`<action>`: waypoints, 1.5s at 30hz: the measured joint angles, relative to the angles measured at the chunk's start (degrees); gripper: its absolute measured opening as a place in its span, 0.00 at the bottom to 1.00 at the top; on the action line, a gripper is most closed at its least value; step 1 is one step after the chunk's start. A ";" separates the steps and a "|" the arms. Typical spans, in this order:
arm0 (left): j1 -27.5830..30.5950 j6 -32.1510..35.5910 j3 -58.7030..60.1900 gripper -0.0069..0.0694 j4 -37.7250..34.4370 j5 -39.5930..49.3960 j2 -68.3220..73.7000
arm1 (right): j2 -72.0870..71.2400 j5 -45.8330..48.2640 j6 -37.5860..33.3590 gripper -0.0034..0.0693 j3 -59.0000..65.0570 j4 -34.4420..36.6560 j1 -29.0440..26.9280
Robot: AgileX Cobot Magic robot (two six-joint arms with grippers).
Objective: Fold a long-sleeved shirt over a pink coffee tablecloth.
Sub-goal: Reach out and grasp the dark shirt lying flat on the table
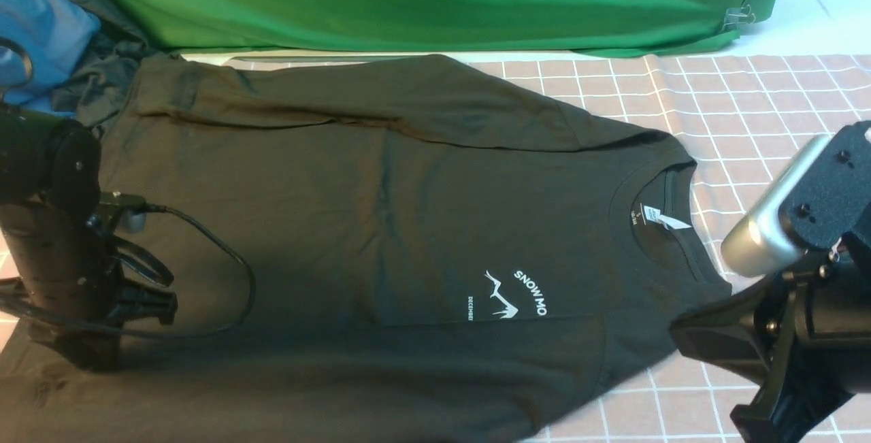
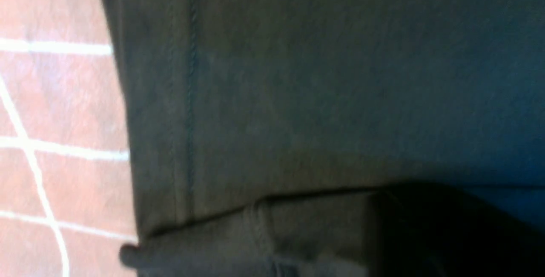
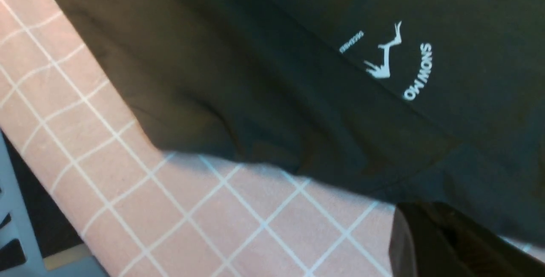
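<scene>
The shirt (image 1: 381, 225) lies flat on the tablecloth (image 1: 748, 103), stretched between the two sets of jaws, with its hem toward the left jaws and its collar and white tag (image 1: 659, 216) toward the right jaws. One sleeve is folded across the body on the side far from both jaws. The left arm (image 1: 54, 259) reaches down at the near hem corner. Its wrist view shows the stitched hem (image 2: 183, 119) right in front of the jaws with pink grid cloth beside it, but the picture is blurred; the left jaws are slightly open, though I cannot tell whether they are closing. The right jaws are closed, raised above the shirt's near shoulder edge; whether they pinch any fabric cannot be told. The white print (image 1: 514, 293) sits just past them, toward the left jaws. A green cloth (image 1: 435, 1) lies far beyond both jaws, and a blue cloth (image 1: 41, 28) and a grey cloth (image 1: 102, 82) lie beyond the left jaws.
</scene>
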 joint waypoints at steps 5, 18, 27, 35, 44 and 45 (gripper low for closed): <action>0.00 -4.38 -4.52 0.11 -0.60 0.30 -6.40 | 2.88 6.01 -0.06 0.10 -9.32 0.00 0.00; 0.00 -4.36 -0.22 0.11 -23.40 -5.30 -42.67 | 34.07 27.06 -12.41 0.10 -45.77 1.87 6.15; 0.00 -14.59 1.23 0.11 -19.88 -5.24 -65.50 | 55.85 28.68 -17.93 0.11 -69.21 1.20 13.87; 0.00 -16.73 1.51 0.11 -17.79 -2.43 -73.91 | 69.04 29.76 -18.06 0.24 -83.73 1.27 17.41; 0.00 -20.74 1.71 0.11 -9.86 -2.07 -83.03 | 71.13 26.19 -18.06 0.32 -85.50 1.55 19.12; 0.00 -21.07 1.71 0.11 -9.28 -2.07 -83.96 | 71.32 25.19 -18.06 0.33 -85.50 1.81 19.35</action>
